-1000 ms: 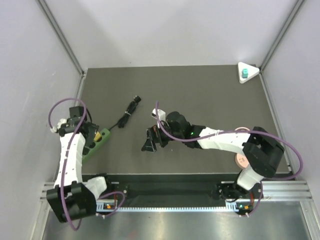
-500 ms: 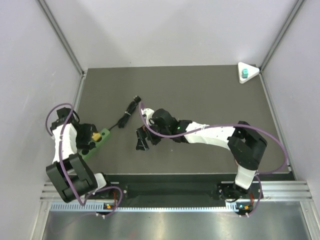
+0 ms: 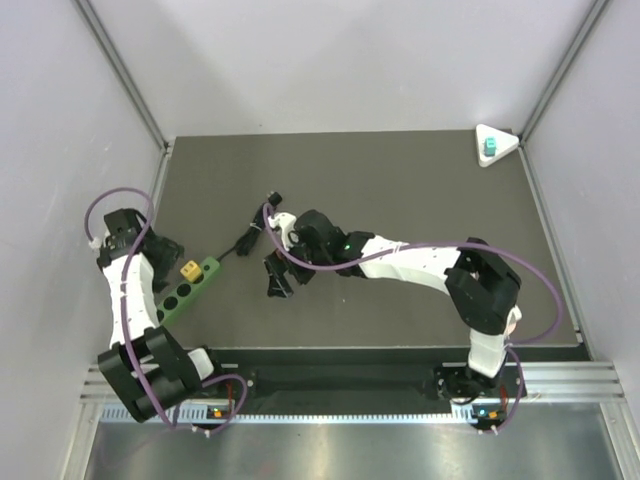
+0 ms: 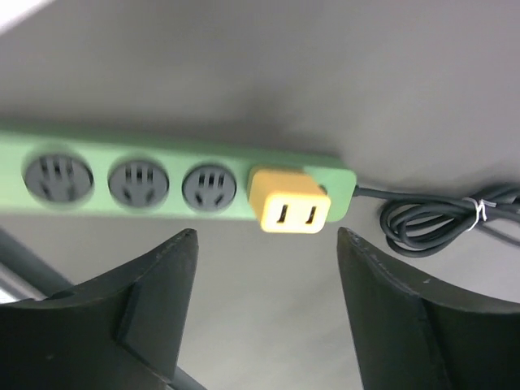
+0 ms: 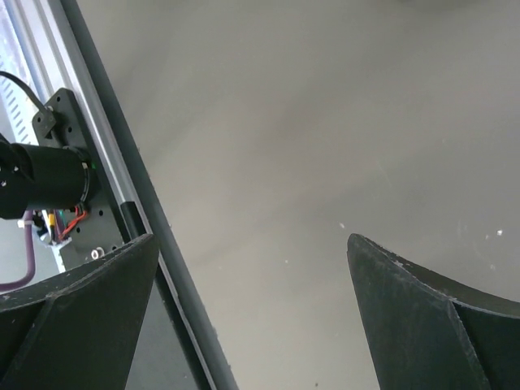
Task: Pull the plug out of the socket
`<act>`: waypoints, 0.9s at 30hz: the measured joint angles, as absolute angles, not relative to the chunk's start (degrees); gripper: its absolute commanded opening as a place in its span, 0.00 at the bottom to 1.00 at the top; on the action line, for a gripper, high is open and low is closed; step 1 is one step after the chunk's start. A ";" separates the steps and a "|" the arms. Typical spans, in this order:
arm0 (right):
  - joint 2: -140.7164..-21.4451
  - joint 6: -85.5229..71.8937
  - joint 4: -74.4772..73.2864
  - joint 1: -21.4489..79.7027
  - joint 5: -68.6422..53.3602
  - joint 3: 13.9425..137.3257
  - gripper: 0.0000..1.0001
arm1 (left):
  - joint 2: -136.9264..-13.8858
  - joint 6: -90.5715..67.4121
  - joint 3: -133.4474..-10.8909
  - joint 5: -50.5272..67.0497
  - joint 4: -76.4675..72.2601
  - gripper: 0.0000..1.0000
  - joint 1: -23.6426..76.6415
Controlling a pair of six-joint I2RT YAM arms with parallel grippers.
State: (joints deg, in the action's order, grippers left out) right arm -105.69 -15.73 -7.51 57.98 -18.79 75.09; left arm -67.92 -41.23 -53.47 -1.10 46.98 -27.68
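Note:
The teal plug (image 3: 490, 148) sits upright on the white triangular socket (image 3: 506, 141) in the far right corner of the mat, seen only in the top view. My right gripper (image 3: 277, 276) is open and empty over the middle-left of the mat, far from the socket; its wrist view (image 5: 252, 240) shows bare mat and the front rail. My left gripper (image 3: 166, 254) is open and empty at the left edge; its wrist view (image 4: 266, 237) faces a yellow cube (image 4: 288, 210).
A green power strip (image 3: 186, 286) lies at the left with the yellow cube (image 3: 189, 268) plugged into its far end. Its coiled black cord (image 3: 255, 228) lies just beyond my right gripper. Grey walls enclose the mat on three sides.
My right arm has shifted slightly left over the mat, away from the socket. My left gripper has shifted slightly left by the power strip.

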 measured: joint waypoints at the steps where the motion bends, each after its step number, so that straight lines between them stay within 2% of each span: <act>1: -106.08 -15.42 -7.70 57.91 -19.11 75.59 1.00 | -67.48 -38.74 -53.47 -1.19 45.89 0.77 -27.62; 7: -108.88 -14.06 -8.16 57.14 -20.93 78.87 1.00 | -68.03 -31.42 -53.63 -1.10 42.72 0.79 -25.82; 10: -110.56 -14.11 -8.16 56.66 -21.67 80.51 1.00 | -69.84 -30.70 -53.63 -1.19 41.82 0.75 -22.02; 14: -113.12 -15.14 -7.86 55.77 -23.09 83.33 1.00 | -71.16 -30.28 -53.32 -1.93 40.29 0.74 -17.30; 27: -119.39 -22.59 -4.95 54.19 -25.21 89.08 1.00 | -73.69 -29.95 -49.52 -5.85 36.14 0.69 -17.08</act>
State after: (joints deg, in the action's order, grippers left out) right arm -119.39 -22.59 -4.95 54.19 -25.21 89.08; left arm -73.69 -29.95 -49.52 -5.85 36.14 -17.08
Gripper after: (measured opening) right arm 0.996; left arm 0.693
